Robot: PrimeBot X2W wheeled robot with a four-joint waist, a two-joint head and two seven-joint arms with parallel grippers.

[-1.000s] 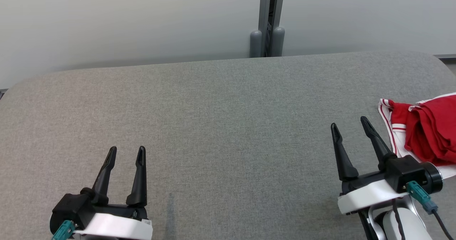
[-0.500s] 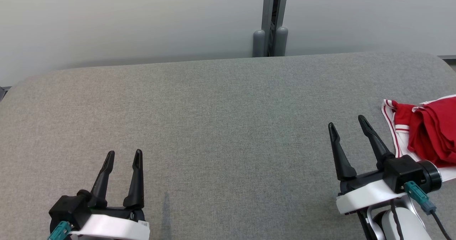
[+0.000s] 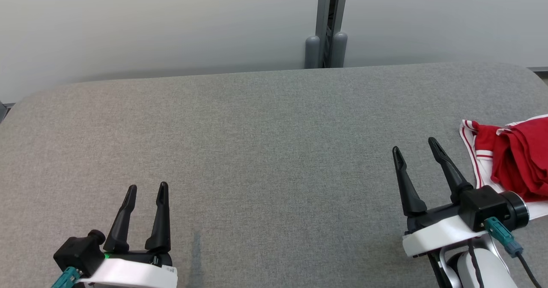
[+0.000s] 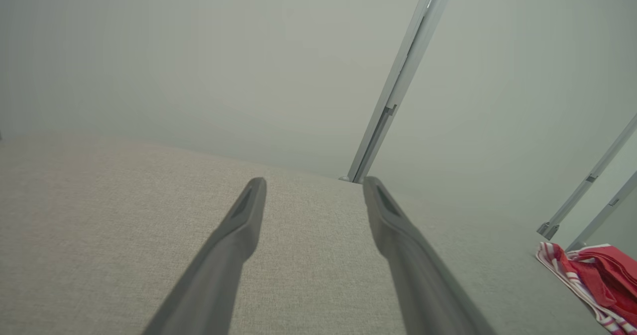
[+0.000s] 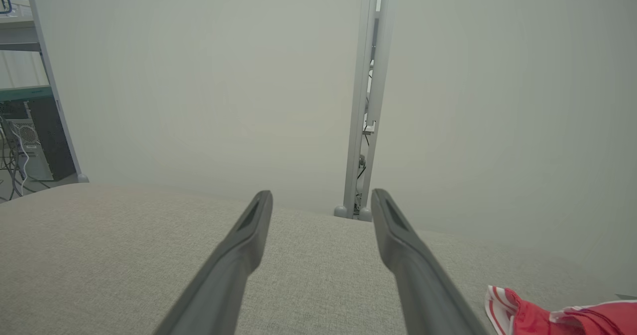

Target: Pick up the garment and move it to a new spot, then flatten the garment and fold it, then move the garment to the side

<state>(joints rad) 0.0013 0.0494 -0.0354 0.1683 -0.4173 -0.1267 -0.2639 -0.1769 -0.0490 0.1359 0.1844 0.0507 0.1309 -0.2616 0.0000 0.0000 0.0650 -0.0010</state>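
The garment (image 3: 516, 159) lies in a crumpled heap at the far right of the grey, cloth-covered worktop (image 3: 274, 142), and the right border of the head view cuts part of it off. It is mostly bright red, bunched into soft folds that run over one another. A white band edged with thin red stripes curls round its left and near sides, and more white cloth spreads flat beneath the red. None of it is smoothed out or folded neatly.

The right gripper (image 3: 413, 144) sits low on the right, just left of the garment. Its two dark fingers (image 3: 445, 168) are spread apart and hold nothing, pointing away from the robot and leaning a little left. The black wrist block behind them overlaps the white edge of the cloth in the head view; whether it touches the cloth cannot be told. From the right wrist view the red and striped corner shows at the bottom right, off to the side of the fingers and not between them.

The left gripper (image 3: 147, 186) is at the lower left, well apart from the garment. Its fingers are likewise released, with bare worktop between them.

Behind the worktop stands a pale wall (image 3: 128, 22), split by a grey upright post (image 3: 327, 22).
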